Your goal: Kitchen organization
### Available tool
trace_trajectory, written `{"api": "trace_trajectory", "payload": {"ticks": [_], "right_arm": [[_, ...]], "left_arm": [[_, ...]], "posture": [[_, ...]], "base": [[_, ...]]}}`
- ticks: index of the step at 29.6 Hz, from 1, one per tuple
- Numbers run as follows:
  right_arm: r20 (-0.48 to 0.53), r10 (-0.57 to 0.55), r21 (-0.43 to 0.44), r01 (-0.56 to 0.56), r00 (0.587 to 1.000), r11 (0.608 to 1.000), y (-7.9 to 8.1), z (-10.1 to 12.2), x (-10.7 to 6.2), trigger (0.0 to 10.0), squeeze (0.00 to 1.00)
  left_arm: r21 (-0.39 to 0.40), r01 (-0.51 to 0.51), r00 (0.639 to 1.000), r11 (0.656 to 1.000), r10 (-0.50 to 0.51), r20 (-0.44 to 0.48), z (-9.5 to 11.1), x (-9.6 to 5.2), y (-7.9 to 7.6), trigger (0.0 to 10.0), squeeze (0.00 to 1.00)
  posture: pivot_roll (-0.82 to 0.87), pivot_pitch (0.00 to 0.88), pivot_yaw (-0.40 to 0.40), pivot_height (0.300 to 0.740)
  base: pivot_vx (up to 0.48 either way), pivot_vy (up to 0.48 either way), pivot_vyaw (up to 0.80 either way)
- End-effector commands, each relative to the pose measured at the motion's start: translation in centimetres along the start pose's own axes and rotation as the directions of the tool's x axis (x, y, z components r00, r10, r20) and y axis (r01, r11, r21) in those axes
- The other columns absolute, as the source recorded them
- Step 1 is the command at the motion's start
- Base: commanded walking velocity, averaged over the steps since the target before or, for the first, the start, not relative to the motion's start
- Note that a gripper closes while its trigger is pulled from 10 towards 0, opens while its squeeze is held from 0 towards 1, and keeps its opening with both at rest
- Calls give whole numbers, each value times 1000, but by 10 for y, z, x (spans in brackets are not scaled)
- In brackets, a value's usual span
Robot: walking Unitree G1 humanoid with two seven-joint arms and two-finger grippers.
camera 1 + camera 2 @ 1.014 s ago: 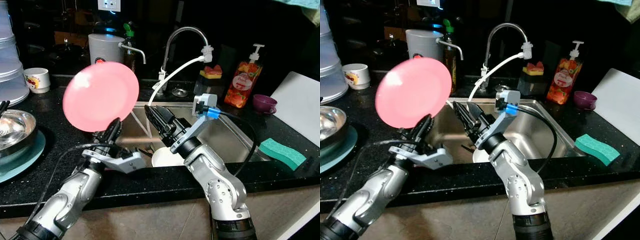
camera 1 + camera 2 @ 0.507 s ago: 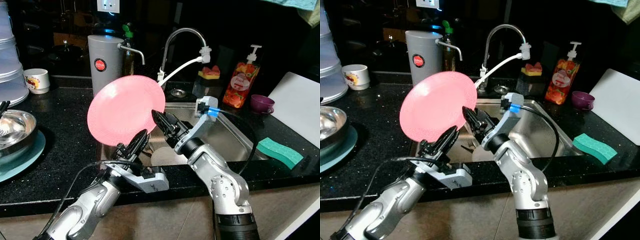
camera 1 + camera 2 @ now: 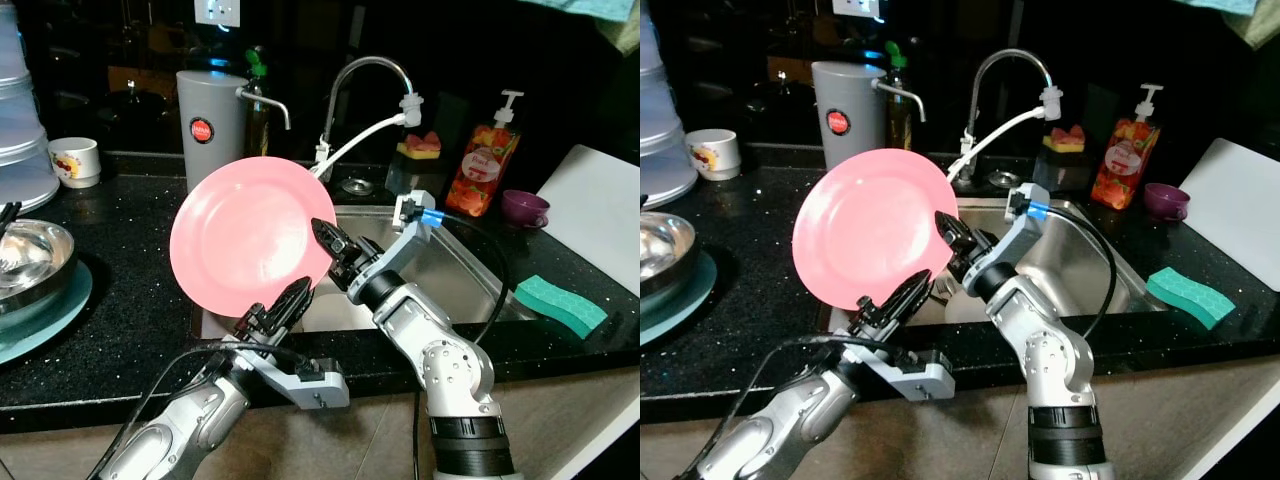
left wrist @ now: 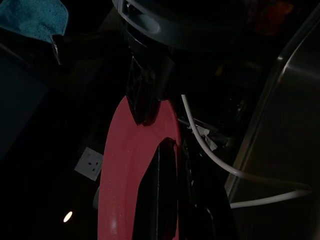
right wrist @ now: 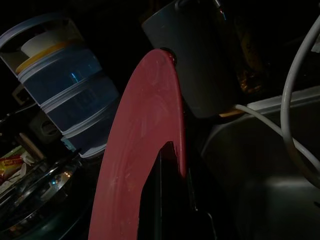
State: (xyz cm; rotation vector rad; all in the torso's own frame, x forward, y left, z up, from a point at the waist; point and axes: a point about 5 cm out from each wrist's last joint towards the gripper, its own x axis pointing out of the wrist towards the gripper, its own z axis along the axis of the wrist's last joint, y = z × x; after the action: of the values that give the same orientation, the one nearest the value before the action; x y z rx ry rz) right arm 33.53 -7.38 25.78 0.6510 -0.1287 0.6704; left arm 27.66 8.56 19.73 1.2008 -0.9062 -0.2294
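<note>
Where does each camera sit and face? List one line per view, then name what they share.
Left eye view: head camera, looking down at the steel sink; both silver arms show, left hand and right hand on the round pink plate.
Right eye view: same scene, sideways offset.
Left wrist view: along its black fingers, up the plate's rim.
Right wrist view: along its fingers, toward the stacked blue containers.
Shared: the plate.

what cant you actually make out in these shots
- Sink floor: in the left eye view the pink plate and right gripper cover most of it.
- Soap bottle label: too small to read.
- Steel bowl: cut off by the left edge.
- Left gripper: its grip on the plate rim is too dark in the left wrist view.
</note>
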Motion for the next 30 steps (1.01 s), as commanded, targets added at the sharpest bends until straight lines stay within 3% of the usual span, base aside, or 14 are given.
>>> {"api": "trace_trajectory", "payload": {"ticks": [1,2,6,7,8,10,14,18,22,24,25,26,29,30], "right_arm": [[-2,-28,-9,28,1000,1000,-6,1,-2,0,0],[-2,-33,-20,33,999,999,-7,2,-2,0,0],[3,-55,-68,55,998,996,-9,2,-2,0,0],[30,-92,-140,96,995,986,-12,4,-1,0,0],[30,-92,-140,96,995,986,-12,4,-1,0,0],[93,-172,-279,192,981,941,-22,10,0,10000,0],[203,-309,-274,357,929,893,-42,22,-3,10000,0],[233,-356,-283,413,905,866,-49,26,-5,10000,0],[243,-418,-334,480,875,811,-60,25,-6,10000,0],[226,-437,-348,491,871,799,-64,18,-6,10000,0],[226,-437,-348,491,871,799,-64,18,-6,10000,0],[213,-452,-352,499,866,791,-66,13,-6,10000,0],[182,-500,-343,531,847,775,-75,-1,-8,10000,0],[182,-500,-343,531,847,775,-75,-1,-8,10000,0]], "left_arm": [[6,6,1000,1000,-6,8,0,4,1,10000,0],[-3,5,1000,1000,-5,-5,-1,6,1,10000,1000],[-13,-13,999,1000,12,-42,-4,11,4,10000,1000],[-26,-25,998,999,24,-56,-4,13,6,10000,0],[-26,-25,998,999,24,-56,-4,13,6,10000,0],[-69,-47,998,997,43,-50,-1,15,14,10000,0],[-117,-49,998,992,44,-48,4,13,25,10000,0],[-129,-49,997,990,40,-72,2,12,29,10000,0],[-177,-96,972,980,54,-230,-17,10,35,10000,0],[-226,-172,917,959,72,-391,-38,9,40,10000,0],[-226,-172,917,959,72,-391,-38,9,40,10000,0],[-259,-226,875,939,78,-479,-50,8,43,10000,0],[-395,-423,730,816,48,-682,-77,7,52,10000,0],[-395,-423,730,816,48,-682,-77,7,52,10000,0]], "posture": [[200,42,-143,740],[200,42,-143,740],[201,42,-145,740],[204,42,-143,740],[204,42,-143,740],[204,42,-143,740],[204,42,-143,740],[219,40,-144,740],[219,40,-144,740],[234,38,-147,740],[234,38,-147,740],[239,36,-146,740],[244,30,-140,740],[244,30,-140,740]], "base": [[0,0,0],[0,0,0],[0,0,0],[0,0,0],[0,0,0],[0,0,0],[0,0,0],[0,0,0],[0,0,0],[0,0,0],[0,0,0],[0,0,0],[0,0,0],[0,0,0]]}}
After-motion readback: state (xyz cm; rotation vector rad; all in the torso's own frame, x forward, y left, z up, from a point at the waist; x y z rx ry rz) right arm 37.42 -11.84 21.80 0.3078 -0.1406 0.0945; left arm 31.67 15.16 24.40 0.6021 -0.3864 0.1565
